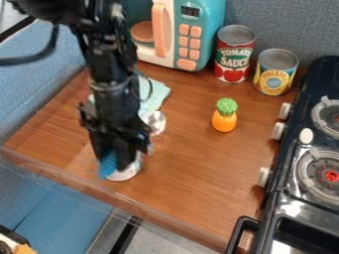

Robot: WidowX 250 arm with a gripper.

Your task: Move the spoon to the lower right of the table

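Well, the spoon [156, 122] is held in the claw [124, 155].

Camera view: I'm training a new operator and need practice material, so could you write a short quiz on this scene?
1. True or false: the toy pineapple stands upright on the wooden table.
2. Which of these is nearest the toy microwave? A) yellow-labelled can; B) red-labelled can; C) toy pineapple.
3. Fill in, left or right: in the picture, the gripper is to the ___ of the toy pineapple.

Key: 1 true; 2 B; 3 left.
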